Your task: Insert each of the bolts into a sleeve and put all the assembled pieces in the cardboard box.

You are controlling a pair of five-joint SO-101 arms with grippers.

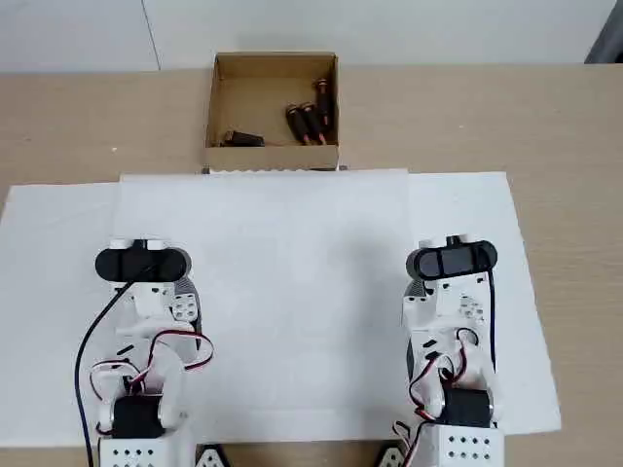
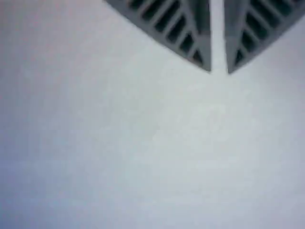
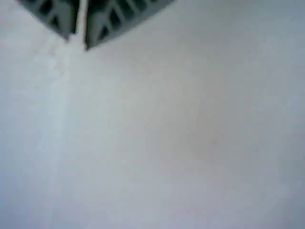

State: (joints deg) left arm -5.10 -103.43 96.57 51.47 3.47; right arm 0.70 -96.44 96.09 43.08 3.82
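And here we are: the cardboard box (image 1: 212, 107) sits at twelve o'clock on the table (image 1: 78, 117), just past the far edge of the white paper (image 1: 292, 292). Inside it lie three assembled pieces (image 1: 310, 119), side by side toward two o'clock, and a fourth piece (image 1: 243, 139) lies flat at seven o'clock. The left arm (image 1: 144, 292) sits at seven o'clock and the right arm (image 1: 450, 292) at five. The left gripper (image 2: 218, 71) has its jaws together over paper, holding nothing, and the right gripper (image 3: 76, 42) does likewise.
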